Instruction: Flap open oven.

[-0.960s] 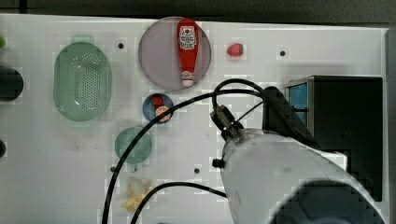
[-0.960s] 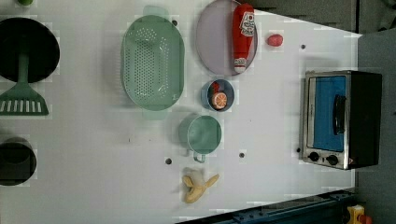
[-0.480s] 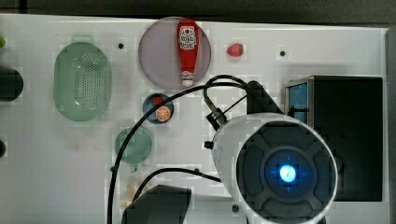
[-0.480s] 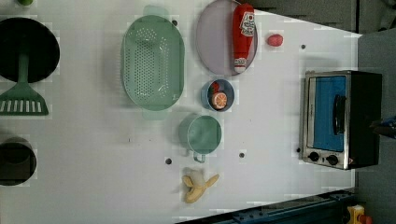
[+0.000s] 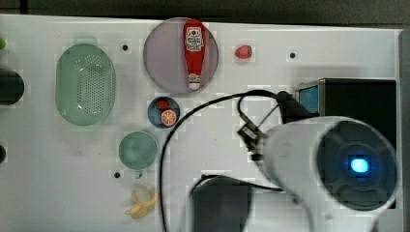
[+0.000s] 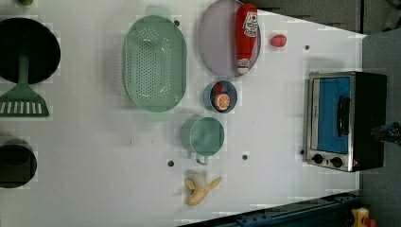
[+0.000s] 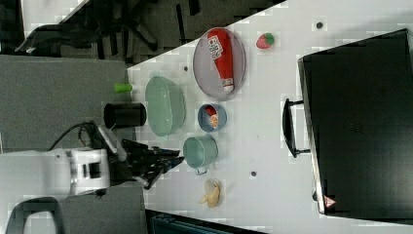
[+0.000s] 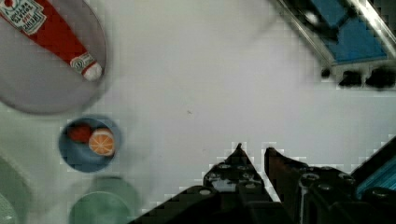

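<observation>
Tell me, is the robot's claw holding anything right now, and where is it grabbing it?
Nothing is held. The gripper hangs over bare table with its fingertips close together and nothing between them. The oven is untouched, door shut.

Bright even light, blocky compression, blurred wrist view

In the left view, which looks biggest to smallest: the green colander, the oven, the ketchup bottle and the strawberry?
1. Oven.
2. Green colander.
3. Ketchup bottle.
4. Strawberry, clearly the smallest.
</observation>
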{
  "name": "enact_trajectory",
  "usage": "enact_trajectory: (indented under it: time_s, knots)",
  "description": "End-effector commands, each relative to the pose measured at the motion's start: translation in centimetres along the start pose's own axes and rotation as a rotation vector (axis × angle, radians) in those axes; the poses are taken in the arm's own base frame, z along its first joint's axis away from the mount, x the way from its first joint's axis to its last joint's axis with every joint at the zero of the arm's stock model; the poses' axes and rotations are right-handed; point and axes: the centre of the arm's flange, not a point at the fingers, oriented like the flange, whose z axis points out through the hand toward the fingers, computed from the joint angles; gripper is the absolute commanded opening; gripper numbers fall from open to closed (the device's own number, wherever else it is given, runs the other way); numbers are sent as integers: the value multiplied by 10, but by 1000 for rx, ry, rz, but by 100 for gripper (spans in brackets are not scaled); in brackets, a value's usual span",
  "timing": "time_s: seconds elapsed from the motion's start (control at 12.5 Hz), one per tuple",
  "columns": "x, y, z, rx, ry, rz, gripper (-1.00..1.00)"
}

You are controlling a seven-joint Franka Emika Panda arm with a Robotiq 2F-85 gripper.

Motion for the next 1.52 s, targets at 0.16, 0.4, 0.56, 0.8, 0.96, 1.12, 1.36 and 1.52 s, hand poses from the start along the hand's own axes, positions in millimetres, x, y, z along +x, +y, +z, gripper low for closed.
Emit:
enact_trajectory:
  time_s: [0.16, 0.4, 0.56, 0.8, 0.96, 1.12, 1.36, 1.52]
  knots:
    - [54, 66, 31, 45, 31, -382, -65]
    - [84, 95, 64, 38, 75, -621, -65]
    - [101, 109, 90, 21, 96, -682, -65]
    - [118, 120, 131, -10, 102, -653, -65]
    - [126, 121, 157, -31, 109, -646, -65]
    - [130, 121, 180, -50, 120, -643, -65]
    - [132, 118, 207, -70, 133, -650, -65]
    - [132, 116, 221, -80, 124, -655, -65]
